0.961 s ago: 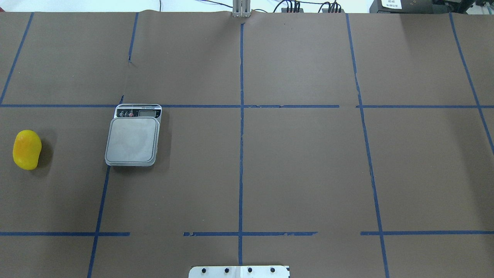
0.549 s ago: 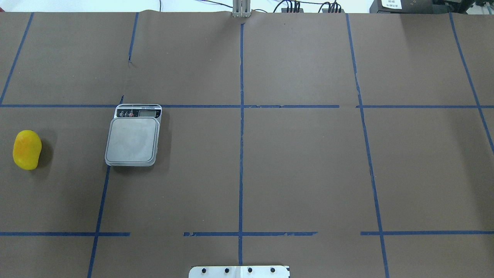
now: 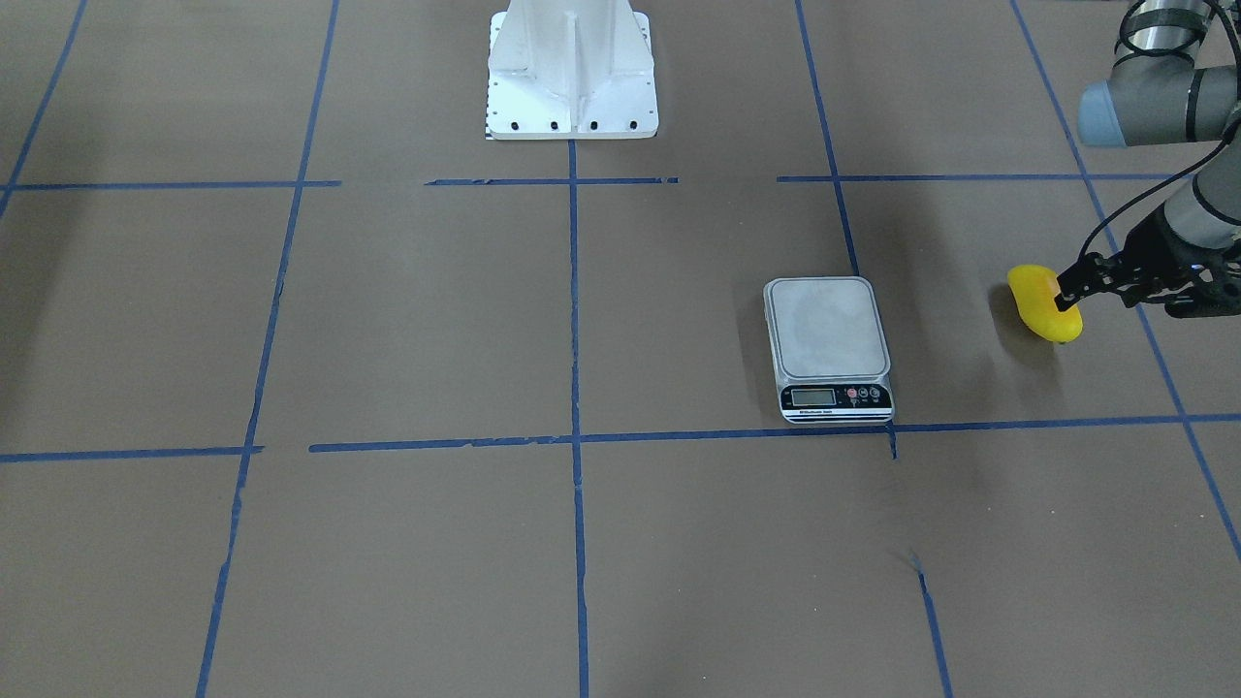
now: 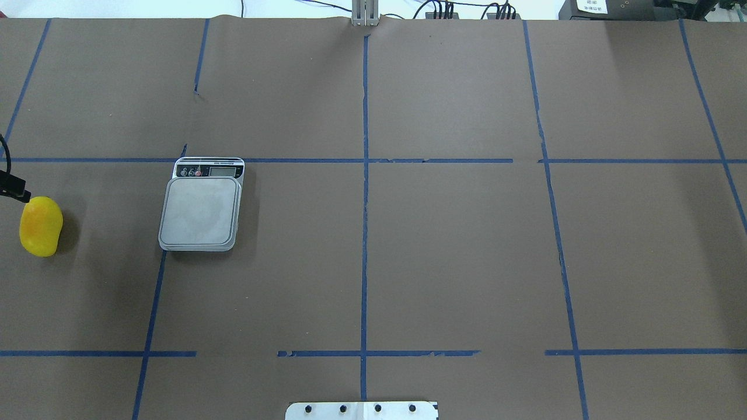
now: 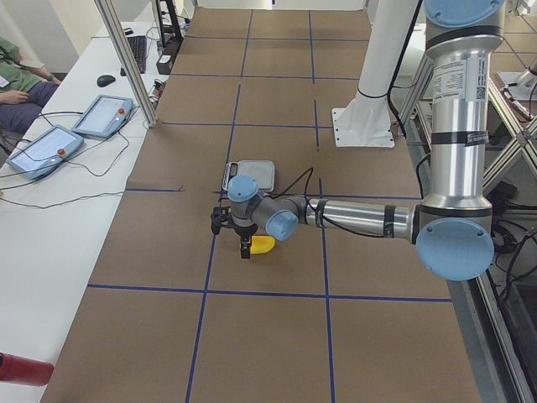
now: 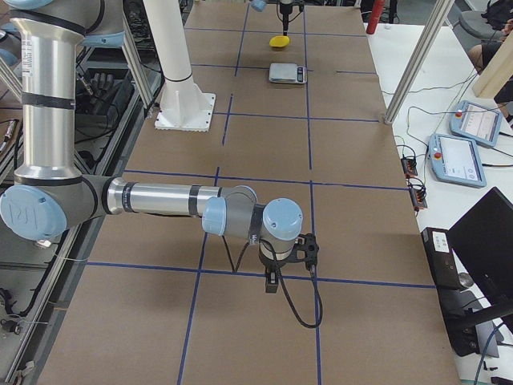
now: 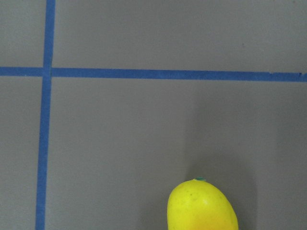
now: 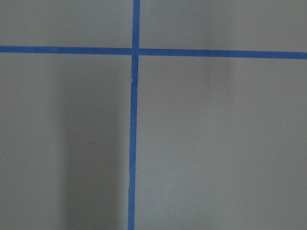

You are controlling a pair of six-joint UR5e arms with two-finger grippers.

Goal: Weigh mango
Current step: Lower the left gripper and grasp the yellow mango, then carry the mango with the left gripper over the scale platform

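Note:
The yellow mango [image 4: 41, 226] lies on the brown table at the far left of the overhead view, well left of the scale [image 4: 201, 211]. The scale's platform is bare and its display faces away from me. My left gripper [image 3: 1071, 291] hangs just over the mango's [image 3: 1042, 308] outer end with its jaws apart, holding nothing. Only its tip [image 4: 20, 193] shows in the overhead view. The left wrist view shows the mango's tip [image 7: 202, 206] at the bottom edge. My right gripper [image 6: 272, 277] hovers over bare table far from both, and I cannot tell its state.
Blue tape lines divide the brown table cover. The white robot pedestal [image 3: 572, 68] stands at mid-table on my side. A side bench holds operator tablets [image 5: 101, 113] and cables, with an aluminium post [image 5: 126, 59] at the table's edge.
The tip of my left gripper has come into the overhead view at the left edge, beside the mango's far end. The mango and scale have not moved.

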